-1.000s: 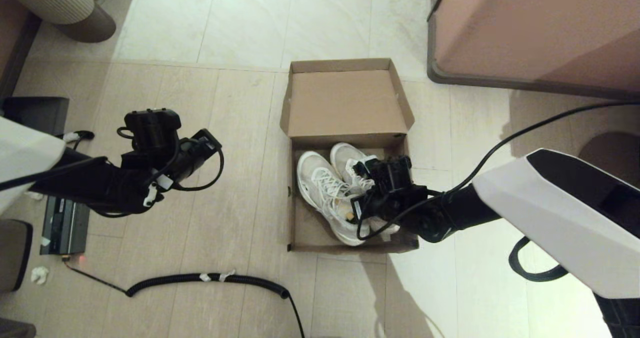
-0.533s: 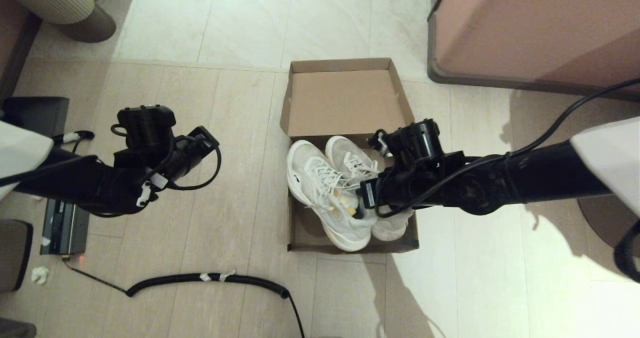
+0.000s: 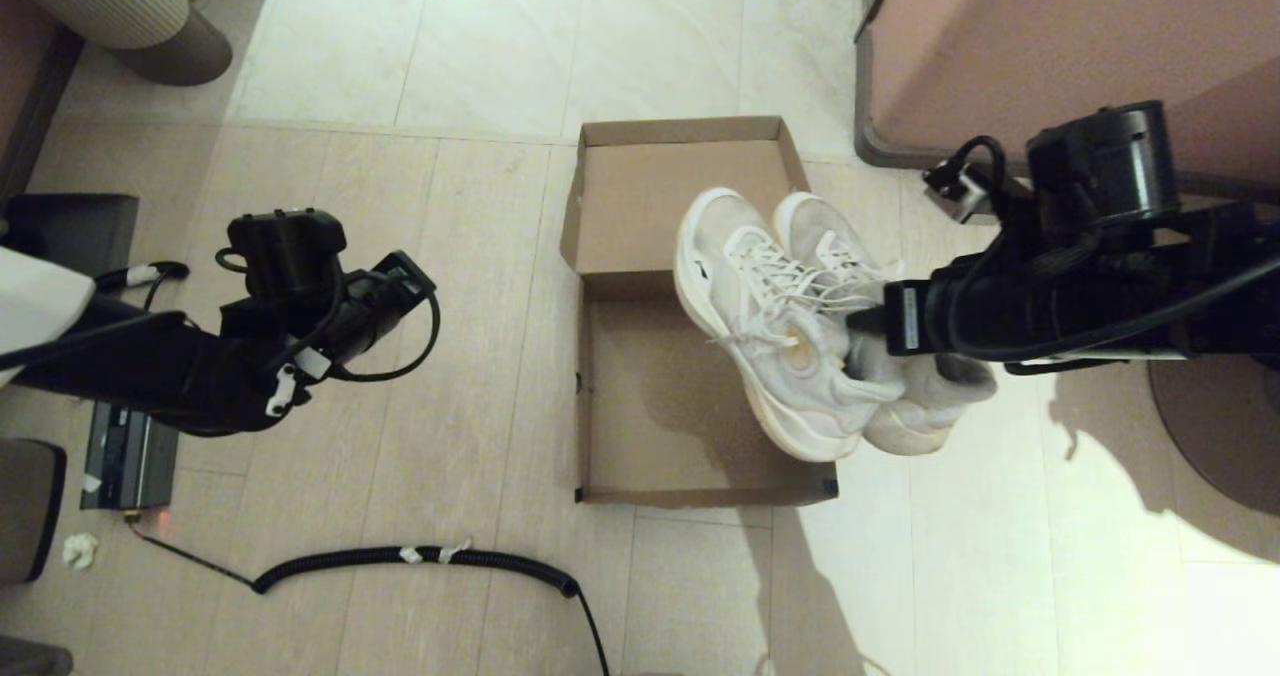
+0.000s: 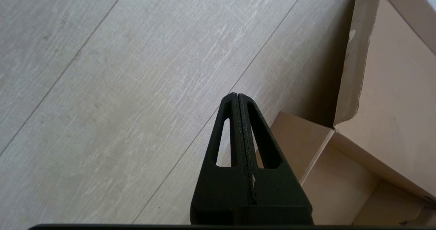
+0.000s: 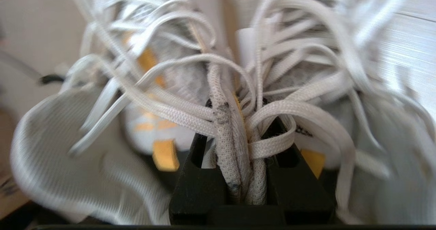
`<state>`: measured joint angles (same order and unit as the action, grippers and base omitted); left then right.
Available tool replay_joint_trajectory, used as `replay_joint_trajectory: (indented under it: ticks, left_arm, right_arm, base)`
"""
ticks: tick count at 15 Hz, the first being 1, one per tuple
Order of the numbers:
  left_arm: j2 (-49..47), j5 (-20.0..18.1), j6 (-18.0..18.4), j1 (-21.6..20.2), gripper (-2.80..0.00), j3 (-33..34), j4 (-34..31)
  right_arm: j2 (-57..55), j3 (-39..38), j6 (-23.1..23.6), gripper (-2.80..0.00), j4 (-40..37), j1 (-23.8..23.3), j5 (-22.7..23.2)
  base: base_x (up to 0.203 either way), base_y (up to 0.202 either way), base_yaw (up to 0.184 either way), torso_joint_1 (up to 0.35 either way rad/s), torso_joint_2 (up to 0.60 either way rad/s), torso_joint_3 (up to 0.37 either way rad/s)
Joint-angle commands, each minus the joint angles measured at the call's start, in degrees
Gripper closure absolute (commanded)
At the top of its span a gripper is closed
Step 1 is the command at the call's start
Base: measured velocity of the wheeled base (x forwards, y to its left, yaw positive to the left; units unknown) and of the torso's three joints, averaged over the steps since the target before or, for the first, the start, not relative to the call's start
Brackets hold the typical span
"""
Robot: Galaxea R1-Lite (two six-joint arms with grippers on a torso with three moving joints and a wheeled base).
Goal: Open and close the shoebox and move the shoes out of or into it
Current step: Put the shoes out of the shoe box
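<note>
The brown shoebox (image 3: pixel 640 406) lies open on the floor, its lid (image 3: pixel 680 206) folded back, its tray bare. Both white-and-grey shoes (image 3: pixel 790 346) hang in the air over the box's right wall, toes toward the lid. My right gripper (image 3: pixel 868 331) is shut on their inner collars; in the right wrist view the shoes' (image 5: pixel 238 87) collars and laces are pinched in that gripper (image 5: pixel 238 145). My left gripper (image 3: pixel 405 281) hovers left of the box, shut and holding nothing. In the left wrist view this gripper (image 4: pixel 237 97) points at the floor beside the box's corner (image 4: pixel 340 155).
A coiled black cable (image 3: pixel 420 558) lies on the floor in front of the box. A brown cabinet (image 3: pixel 1050 56) stands at the back right. A black device (image 3: pixel 125 456) rests on the floor at the left, and a round ribbed stool (image 3: pixel 120 6) at the back left.
My right gripper has lifted both shoes out of the box and carried them up and to the right, over the box's right wall. The left arm has hardly moved.
</note>
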<state>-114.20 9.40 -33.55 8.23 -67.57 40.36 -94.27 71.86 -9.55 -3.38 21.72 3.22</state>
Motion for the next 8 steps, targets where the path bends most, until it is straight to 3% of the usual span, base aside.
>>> replay_joint_trajectory:
  ticks: [1,5,8]
  left_arm:
    - [0.3,0.1,-0.1,-0.1,0.0,0.7,0.6]
    - [1.1,0.1,-0.1,-1.1,0.0,1.3,1.1]
    - [1.1,-1.8,-0.1,-1.6,0.0,2.1,1.7]
  right_arm:
    - [5.6,-2.2,0.2,0.0,-0.6,-4.4,-0.8]
    - [-1.2,-4.8,2.8,0.0,-0.5,-19.1,-1.1]
    - [-9.6,-5.1,3.5,0.0,5.5,-22.6,-1.1]
  base:
    - [0.0,0.0,0.0,0.0,0.0,0.0]
    - [0.0,0.0,0.0,0.0,0.0,0.0]
    - [0.0,0.0,0.0,0.0,0.0,0.0]
